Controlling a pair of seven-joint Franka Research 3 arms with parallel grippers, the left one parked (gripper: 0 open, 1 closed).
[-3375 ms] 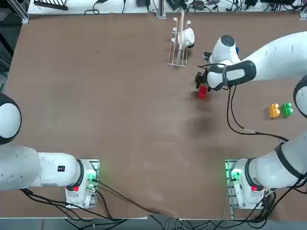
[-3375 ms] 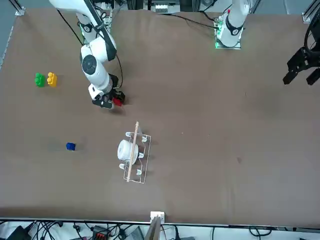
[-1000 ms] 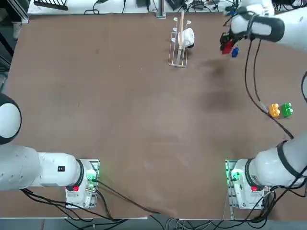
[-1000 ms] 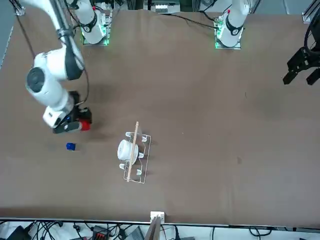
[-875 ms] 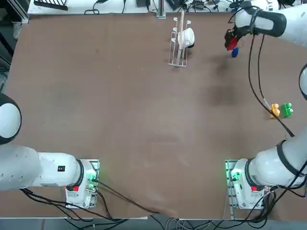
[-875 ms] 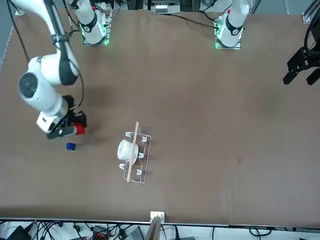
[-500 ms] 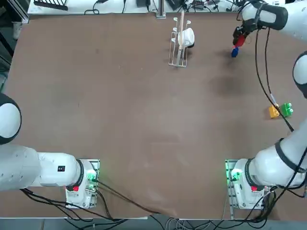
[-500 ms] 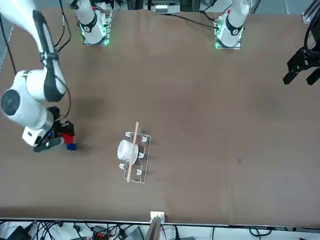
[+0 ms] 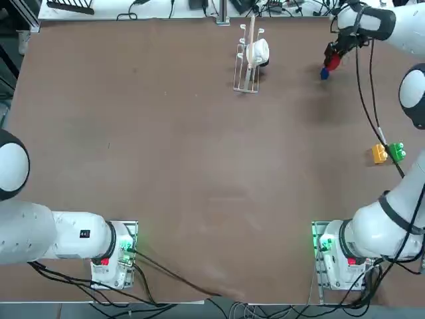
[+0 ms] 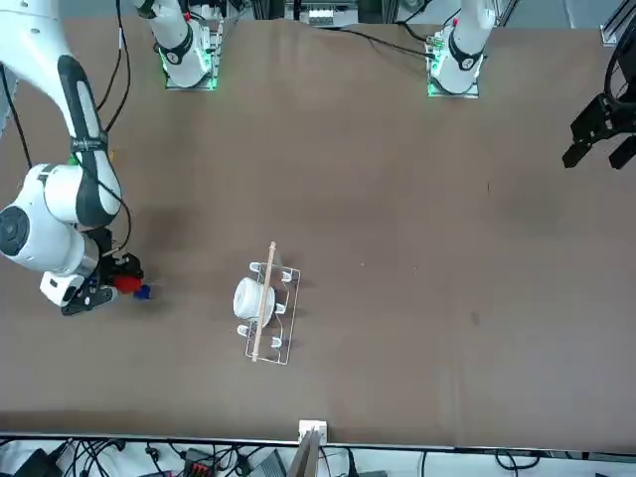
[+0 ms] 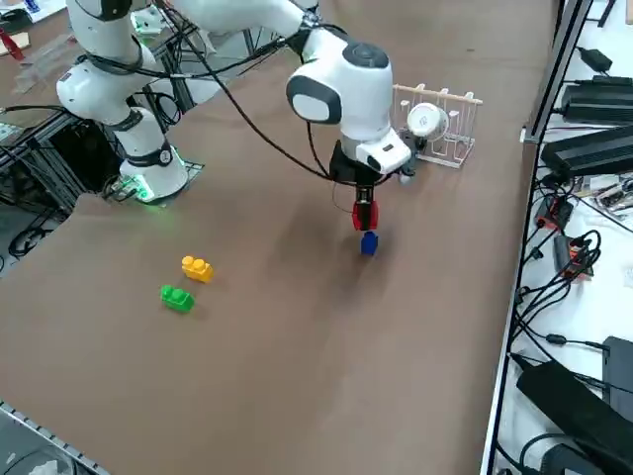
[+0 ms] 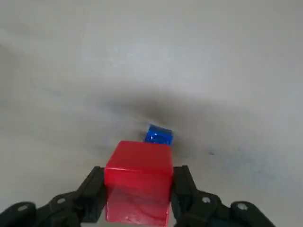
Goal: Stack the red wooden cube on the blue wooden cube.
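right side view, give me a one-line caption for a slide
The tool grips the red cube near the blue cube on the table.

Brown tabletop (image 9: 199, 166); white side surface (image 11: 613, 257) strewn with black cables (image 11: 544, 297)

Red cube (image 12: 138, 183) between right gripper's (image 12: 138, 194) fingers showing smooth, glossy faces; blue cube (image 12: 159, 135) just beyond it gleaming; tabletop (image 9: 199, 153) around gripper looking matt, smooth.

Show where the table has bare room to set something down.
Bare: the wide middle, between the white cup rack and the arms' bases. Crowded: the far right, where the right gripper holds the red cube beside or above the blue cube.
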